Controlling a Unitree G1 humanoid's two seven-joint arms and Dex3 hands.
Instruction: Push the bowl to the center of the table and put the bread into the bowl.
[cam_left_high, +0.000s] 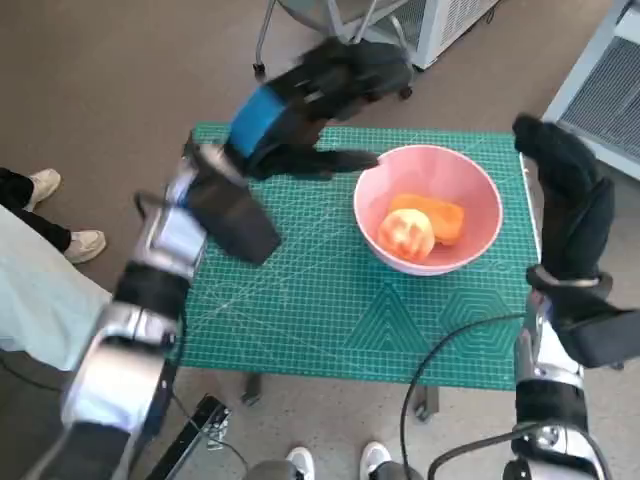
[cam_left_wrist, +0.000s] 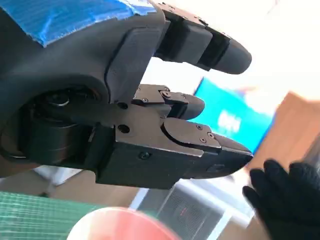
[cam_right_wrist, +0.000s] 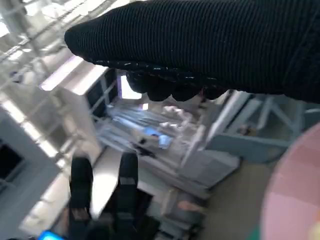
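My head camera looks steeply down on the green tabletop, taking in both my arms and the floor around. The left wrist camera sits right behind my left robot hand — so close it fills most of the picture — facing across the bowl rim toward my gloved right robot hand. The right wrist camera peers out under the glove at the room beyond. All three views share the pink bowl — and each wrist view catches the opposite robot hand.

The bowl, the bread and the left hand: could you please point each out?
bowl (cam_left_high: 478, 192): head view, bare pink inner wall.
bread (cam_left_high: 445, 214): head view, orange top, inside the bowl.
left hand (cam_left_high: 300, 105): head view, its back beside the blue tape.
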